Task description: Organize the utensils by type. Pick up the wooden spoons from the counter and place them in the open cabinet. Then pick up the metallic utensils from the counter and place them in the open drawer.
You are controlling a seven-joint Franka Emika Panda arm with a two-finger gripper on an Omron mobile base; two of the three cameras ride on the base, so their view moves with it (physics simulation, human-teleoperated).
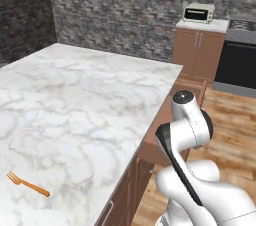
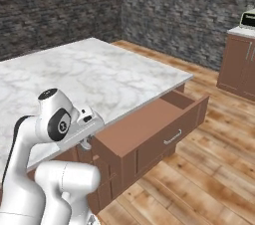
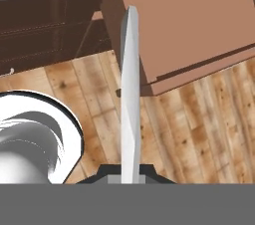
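My views are evenly and softly lit, with no clear single source and no harsh glare; the marble counter (image 1: 75,100) reads bright and faintly washed, while the stone wall (image 1: 25,15) falls dim at far left. Shadows are weak, darkest on the cupboard fronts (image 3: 45,35) under the counter's edge; everything renders slightly soft and pixelated, without edge distortion.

Frame edge cuts the open drawer (image 3: 199,25) and silvery knife (image 3: 130,94).

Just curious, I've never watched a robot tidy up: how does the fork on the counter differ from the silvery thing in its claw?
The fork is orange-brown; the silvery utensil is pale. The fork lies loose on the counter; the utensil is gripped in the claw, above the open drawer. Both are slim.
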